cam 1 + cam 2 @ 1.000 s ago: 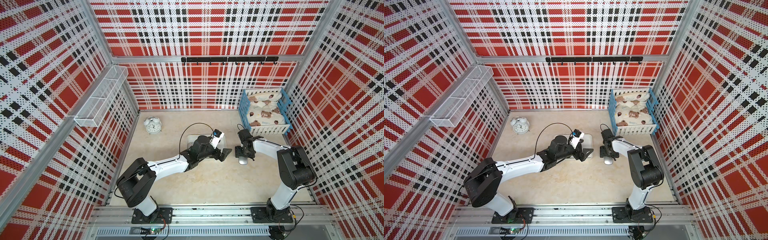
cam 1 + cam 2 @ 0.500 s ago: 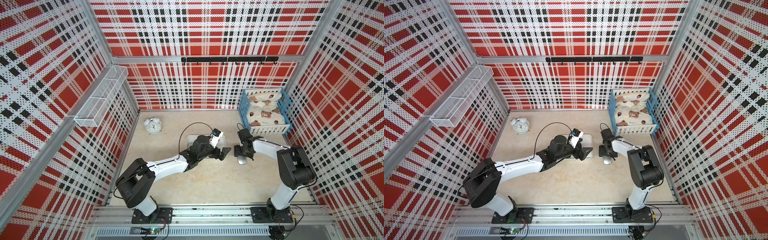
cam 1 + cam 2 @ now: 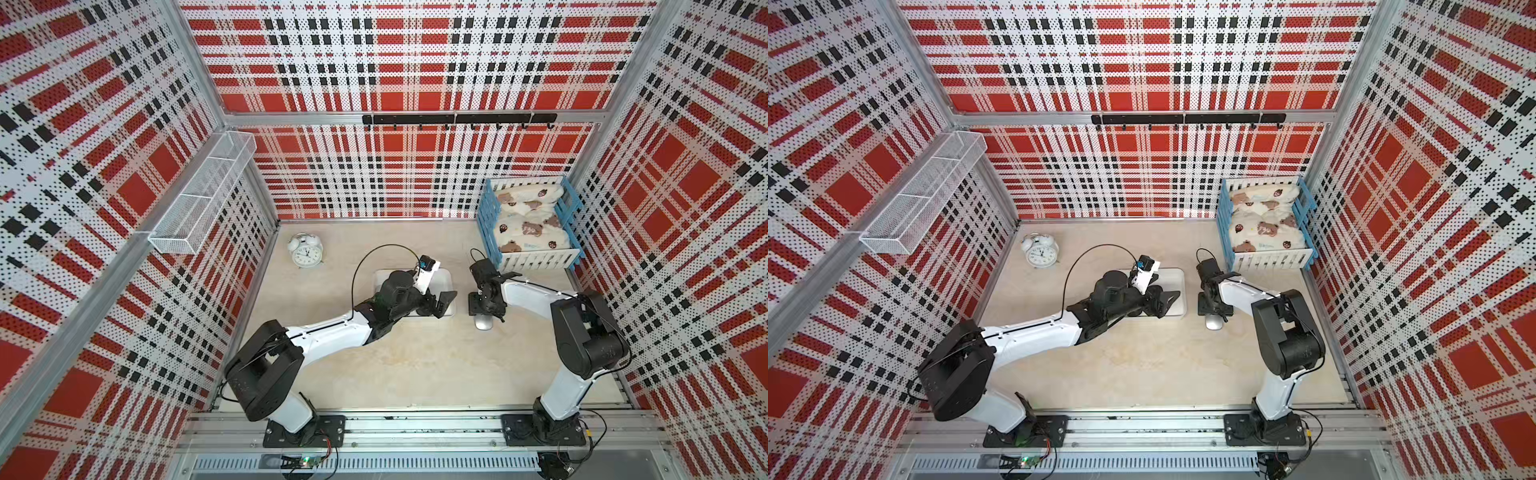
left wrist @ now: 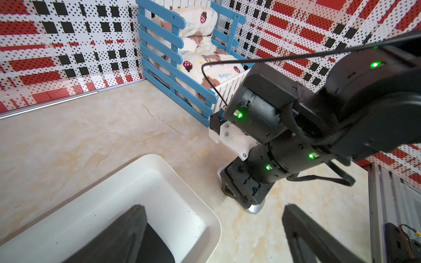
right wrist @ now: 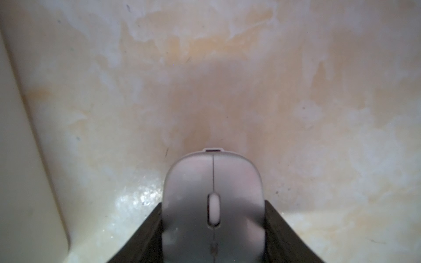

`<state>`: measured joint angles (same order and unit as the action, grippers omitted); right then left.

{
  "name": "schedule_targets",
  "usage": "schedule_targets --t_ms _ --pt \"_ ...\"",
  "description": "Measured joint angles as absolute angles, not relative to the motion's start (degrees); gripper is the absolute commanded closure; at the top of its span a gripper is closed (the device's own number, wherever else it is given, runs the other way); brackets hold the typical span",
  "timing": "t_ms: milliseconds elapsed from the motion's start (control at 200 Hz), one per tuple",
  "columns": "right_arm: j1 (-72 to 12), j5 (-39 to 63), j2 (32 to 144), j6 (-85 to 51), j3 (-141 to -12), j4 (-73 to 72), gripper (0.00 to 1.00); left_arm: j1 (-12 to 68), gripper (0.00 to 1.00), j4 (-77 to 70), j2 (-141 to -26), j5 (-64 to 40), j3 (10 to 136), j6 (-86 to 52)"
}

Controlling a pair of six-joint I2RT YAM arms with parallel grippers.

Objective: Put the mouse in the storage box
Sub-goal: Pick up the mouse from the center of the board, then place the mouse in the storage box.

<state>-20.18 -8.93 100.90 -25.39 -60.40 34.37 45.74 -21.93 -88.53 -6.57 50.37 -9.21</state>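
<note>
A silver-white mouse (image 5: 213, 193) lies on the beige table (image 3: 415, 365), just right of the storage box (image 3: 444, 278); its tail end shows in both top views (image 3: 1214, 323). My right gripper (image 5: 213, 227) points down over it, and both black fingers press flat against the mouse's sides. The mouse rests on the table. My left gripper (image 4: 211, 209) hangs open over the right end of the white storage box (image 4: 159, 159), one finger above its floor and the other past its rim, nothing between them. A black object lies in the box.
A white alarm clock (image 3: 306, 253) stands at the back left. The blue-and-white slatted crate (image 3: 528, 226) with bear-print bedding sits close behind the right arm. A wire-mesh basket (image 3: 203, 195) hangs on the left wall, a black hook rail (image 3: 457, 119) on the back wall.
The right gripper's jaws have narrowed onto the mouse's sides. Both arms have stayed almost in place.
</note>
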Motion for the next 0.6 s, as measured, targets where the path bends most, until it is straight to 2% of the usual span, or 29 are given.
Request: schedule_targets --t_ms 376,601 --pt "-21.04 -10.76 97.36 -23.88 -76.03 42.94 0.46 39.77 0.01 -28.49 -80.77 -2.90 41.50 -14.76" --pt "-29.52 -11.18 99.72 -22.11 -92.42 44.53 0.47 36.73 0.00 -32.34 -75.90 1.80 36.62 -18.13"
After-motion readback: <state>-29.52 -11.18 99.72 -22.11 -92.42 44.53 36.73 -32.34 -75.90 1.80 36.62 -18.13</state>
